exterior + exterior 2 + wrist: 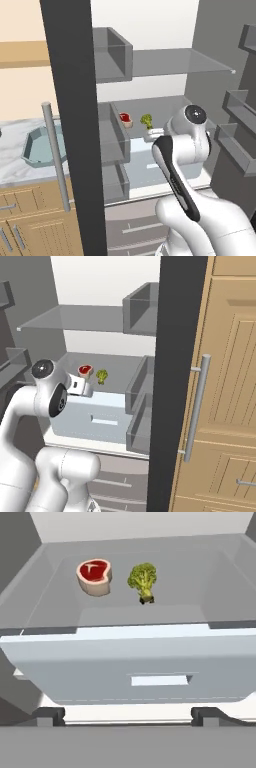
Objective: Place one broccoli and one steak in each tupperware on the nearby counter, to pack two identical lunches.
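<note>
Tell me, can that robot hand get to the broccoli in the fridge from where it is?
Probably yes. The gripper is open and faces the fridge shelf, where the broccoli stands beside the steak with nothing in front; only the drawer lies below its path.

One steak [94, 576] lies in the upper left of the hand view, and one broccoli [143, 580] stands just right of it at upper centre; the same pair shows small near the middle of both base views. One pale teal tupperware [44, 145] sits at the left edge of the left base view, partly cut off by the dark door edge, so a second container may be hidden there. One pale drawer [150, 662] with one slot handle crosses the middle of the hand view. Two dark finger tips [47, 714] rise at its bottom.
</note>
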Robot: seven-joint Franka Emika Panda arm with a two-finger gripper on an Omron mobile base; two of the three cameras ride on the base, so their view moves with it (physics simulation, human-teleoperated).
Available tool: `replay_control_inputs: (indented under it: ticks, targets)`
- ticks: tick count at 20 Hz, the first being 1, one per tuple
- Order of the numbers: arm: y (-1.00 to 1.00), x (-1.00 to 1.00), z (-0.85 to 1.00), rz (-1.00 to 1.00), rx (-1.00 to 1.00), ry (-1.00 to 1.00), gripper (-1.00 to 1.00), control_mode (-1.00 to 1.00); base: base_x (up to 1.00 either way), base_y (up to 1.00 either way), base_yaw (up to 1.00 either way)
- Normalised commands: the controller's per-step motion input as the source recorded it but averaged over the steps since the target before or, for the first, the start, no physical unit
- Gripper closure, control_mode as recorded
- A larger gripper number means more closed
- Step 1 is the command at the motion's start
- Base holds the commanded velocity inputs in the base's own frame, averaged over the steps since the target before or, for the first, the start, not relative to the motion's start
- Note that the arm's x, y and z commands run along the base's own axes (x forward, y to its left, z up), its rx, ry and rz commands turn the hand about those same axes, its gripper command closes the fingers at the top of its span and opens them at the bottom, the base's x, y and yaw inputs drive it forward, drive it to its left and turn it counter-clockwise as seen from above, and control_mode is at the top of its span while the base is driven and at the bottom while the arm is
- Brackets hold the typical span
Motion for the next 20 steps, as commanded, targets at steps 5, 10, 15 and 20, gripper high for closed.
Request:
replay_control_inputs:
  ticks: [5, 10, 15, 20]
  targets:
    - [-0.02, 0.00, 0.33, 0.03, 0.00, 0.00, -1.00, -1.00, 0.00, 0.00, 0.00]
    - [-0.01, 0.07, 0.21, 0.05, 0.00, 0.00, -1.00, -1.00, 0.00, 0.00, 0.00]
    - [0.02, 0.27, -0.02, 0.09, 0.00, 0.03, -1.00, -1.00, 0.00, 0.00, 0.00]
    - [0.01, 0.39, -0.10, 0.08, 0.00, 0.00, -1.00, -1.00, 0.00, 0.00, 0.00]
